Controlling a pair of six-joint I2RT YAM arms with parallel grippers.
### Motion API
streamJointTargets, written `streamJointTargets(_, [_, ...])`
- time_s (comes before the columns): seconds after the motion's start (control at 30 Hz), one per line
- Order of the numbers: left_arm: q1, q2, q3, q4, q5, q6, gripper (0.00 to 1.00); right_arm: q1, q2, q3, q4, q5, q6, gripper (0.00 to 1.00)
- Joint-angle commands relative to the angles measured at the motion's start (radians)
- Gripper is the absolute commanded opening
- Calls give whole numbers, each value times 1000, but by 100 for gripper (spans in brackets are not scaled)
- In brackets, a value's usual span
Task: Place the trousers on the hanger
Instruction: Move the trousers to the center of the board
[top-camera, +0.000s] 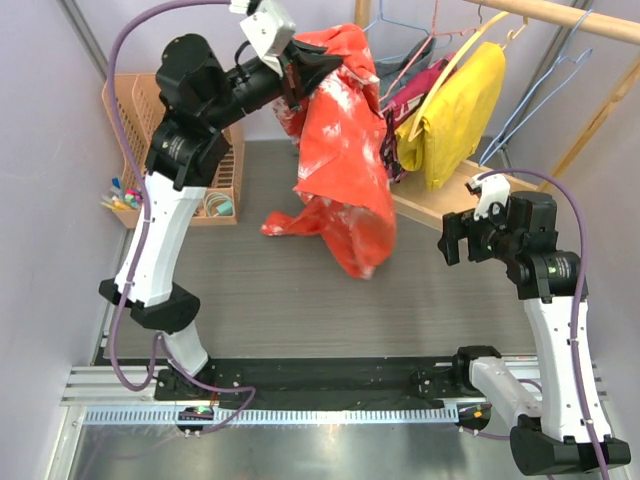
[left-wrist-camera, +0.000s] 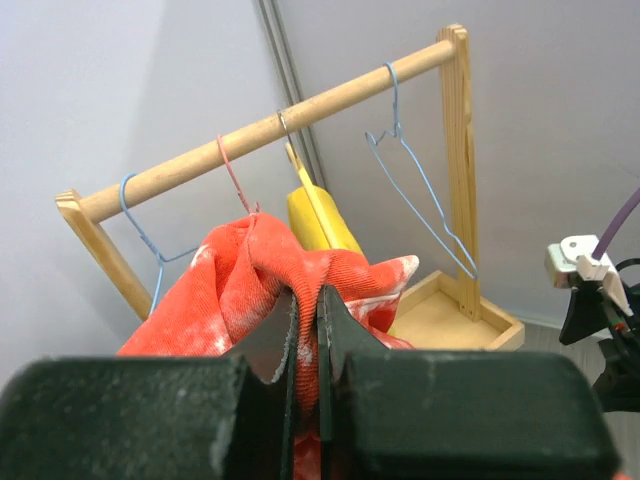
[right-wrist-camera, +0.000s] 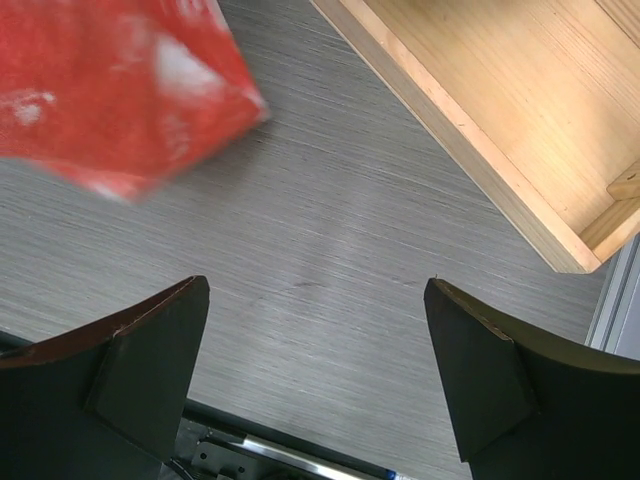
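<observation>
The left gripper (left-wrist-camera: 307, 300) is clamping the red-orange tie-dye trousers (top-camera: 340, 150), holding them raised in front of the wooden rail (left-wrist-camera: 300, 110) where the light-blue wire hanger (left-wrist-camera: 435, 205) is hanging, while the right gripper (right-wrist-camera: 315, 290) is hovering spread open over the table (top-camera: 250, 290).

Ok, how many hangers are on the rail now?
4 on the rail: left light-blue hanger partly behind the trousers, pink hanger beside it, yellow hanger mid-rail, right light-blue hanger bare near the right post. The trousers may hide more.

Grey table (top-camera: 300, 310) carries a basket (top-camera: 113, 120) and wooden rack (top-camera: 425, 208).
</observation>
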Motion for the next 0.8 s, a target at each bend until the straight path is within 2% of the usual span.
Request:
streamJointTargets(0.0, [2,-131,-64,136,-49,-88,0,-4,-15,33,37,-21,14,95])
streamJointTargets(0.07, [48,-236,-346,126,-25,-99,0,-2,-15,33,31,-27,-6,95])
streamJointTargets(0.1, [71,-351,-464,123,-17,-125,0,-2,-13,31,22,-27,-15,95])
streamJointTargets(0.13, [97,-417,-697,116,-17,-111,0,-4,-10,31,16,-28,-26,95])
streamJointTargets(0.2, [200,-570,-895,27,6,-50,1,-2,-1,36,-28,-57,-85,95])
streamJointTargets(0.23, [246,-608,-1051,-11,15,-27,4,-4,7,39,-53,-73,-110,95])
streamJointTargets(0.27, [366,-639,-1112,-66,93,48,6,-2,37,43,-81,-114,-183,95])
streamJointTargets(0.3, [430,-668,-1163,-207,153,133,14,-2,54,49,-139,-126,-217,95])
streamJointTargets(0.33, [484,-705,-1231,-304,191,230,28,-2,71,51,-163,-131,-254,95])
streamJointTargets(0.37, [559,-717,-1253,-407,207,436,64,-4,117,52,-182,-128,-282,95])
streamJointTargets(0.4, [576,-725,-1269,-608,218,543,78,-2,138,49,-208,-107,-338,98])
streamJointTargets(0.43, [635,-734,-1289,-687,210,615,92,-2,163,48,-213,-90,-360,98])
streamJointTargets(0.47, [656,-739,-1299,-731,189,648,99,-4,203,43,-214,-76,-382,100])
streamJointTargets(0.63, [696,-676,-1294,-840,135,703,100,6,312,22,-170,-28,-445,100])
streamJointTargets(0.77, [696,-512,-1243,-961,94,768,100,64,376,-3,-127,4,-462,100])
